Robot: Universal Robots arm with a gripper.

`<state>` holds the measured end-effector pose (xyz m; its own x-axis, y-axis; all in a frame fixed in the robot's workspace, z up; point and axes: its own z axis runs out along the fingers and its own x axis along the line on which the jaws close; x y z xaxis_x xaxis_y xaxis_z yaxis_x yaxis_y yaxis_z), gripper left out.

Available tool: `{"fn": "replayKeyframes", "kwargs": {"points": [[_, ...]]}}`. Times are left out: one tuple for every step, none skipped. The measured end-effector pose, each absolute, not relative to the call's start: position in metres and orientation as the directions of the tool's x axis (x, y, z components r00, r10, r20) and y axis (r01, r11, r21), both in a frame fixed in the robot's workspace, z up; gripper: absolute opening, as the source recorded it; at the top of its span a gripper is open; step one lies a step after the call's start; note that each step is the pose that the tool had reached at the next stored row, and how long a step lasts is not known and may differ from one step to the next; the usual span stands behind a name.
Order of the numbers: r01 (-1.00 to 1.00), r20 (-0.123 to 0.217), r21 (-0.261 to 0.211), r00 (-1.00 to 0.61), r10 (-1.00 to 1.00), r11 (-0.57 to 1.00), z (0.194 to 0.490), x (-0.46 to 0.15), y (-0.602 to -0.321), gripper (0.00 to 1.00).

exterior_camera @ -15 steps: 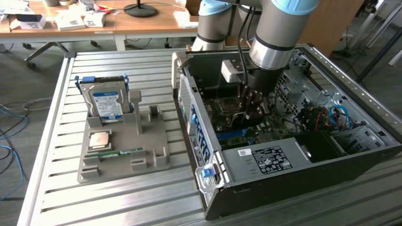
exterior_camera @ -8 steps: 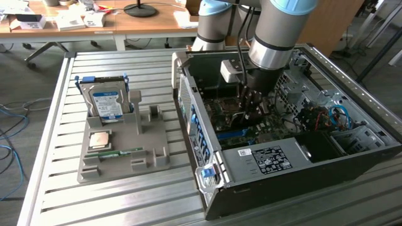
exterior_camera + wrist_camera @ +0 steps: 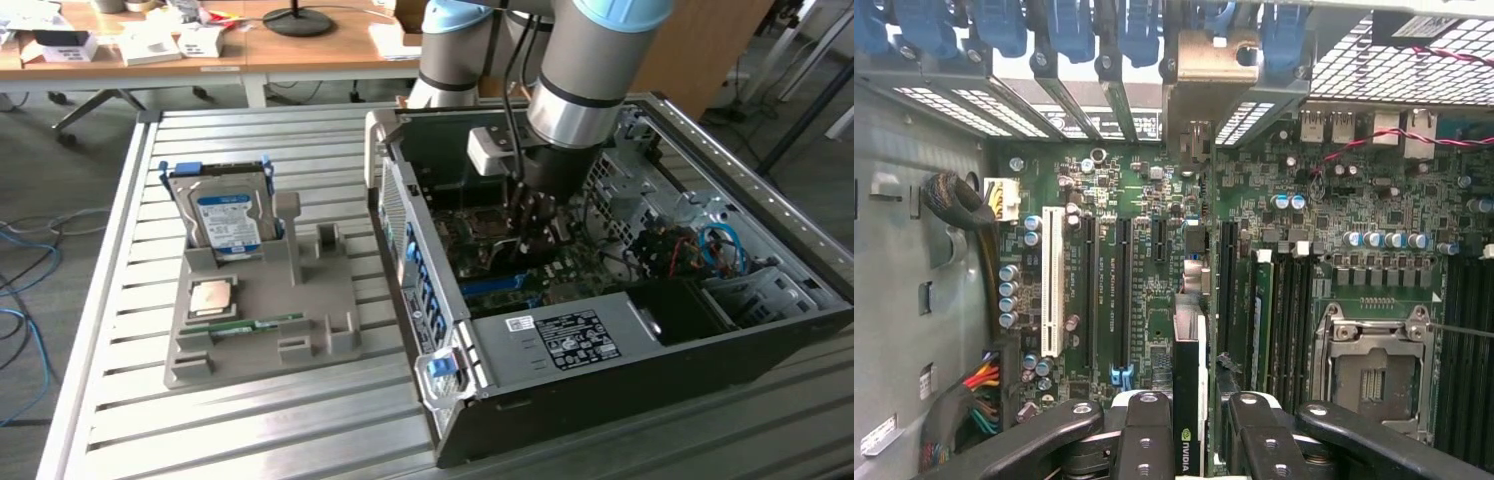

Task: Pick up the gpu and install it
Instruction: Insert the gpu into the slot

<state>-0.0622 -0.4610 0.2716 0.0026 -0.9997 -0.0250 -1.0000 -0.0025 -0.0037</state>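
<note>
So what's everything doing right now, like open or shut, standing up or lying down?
gpu: gripped on edge above the motherboard
tool: shut on the gpu
computer case: open, side panel off
hard drive: standing upright in the grey holder
memory stick: lying flat in the holder
processor chip: lying flat on the holder

One mark can be read: the word NVIDIA, with its green logo, stands in white on the dark edge of the gpu (image 3: 1189, 400) in the wrist view. The white label (image 3: 574, 338) on the computer case (image 3: 400, 200) and the blue-white label (image 3: 227, 222) on the hard drive (image 3: 220, 186) carry print too small to read.
</note>
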Motion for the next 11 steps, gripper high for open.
{"fn": "replayKeyframes", "kwargs": {"points": [[-1.0,-0.025,-0.004,0.003,-1.0,-0.002,0.2716,-0.0624,-0.461,0.26],[-1.0,-0.025,-0.004,0.003,-1.0,-0.002,0.2716,-0.0626,-0.461,0.26],[-1.0,-0.025,-0.004,0.003,-1.0,-0.003,0.2716,-0.0626,-0.461,0.26],[-1.0,-0.025,-0.004,0.003,-1.0,-0.003,0.2716,-0.0626,-0.461,0.26],[-1.0,-0.025,-0.004,0.003,-1.0,-0.003,0.2716,-0.0626,-0.461,0.26],[-1.0,-0.025,-0.004,0.003,-1.0,-0.003,0.2716,-0.0626,-0.461,0.26],[-1.0,-0.025,-0.004,0.003,-1.0,-0.002,0.2716,-0.0627,-0.4606,0.26],[-1.0,-0.025,-0.004,0.003,-1.0,-0.002,0.2716,-0.0627,-0.4603,0.26],[-1.0,-0.025,-0.004,0.003,-1.0,-0.002,0.2716,-0.0627,-0.4603,0.26],[-1.0,-0.025,-0.004,0.003,-1.0,-0.003,0.2716,-0.0627,-0.4603,0.26],[-1.0,-0.025,-0.004,0.002,-1.0,-0.002,0.2716,-0.063,-0.4603,0.26]]}}
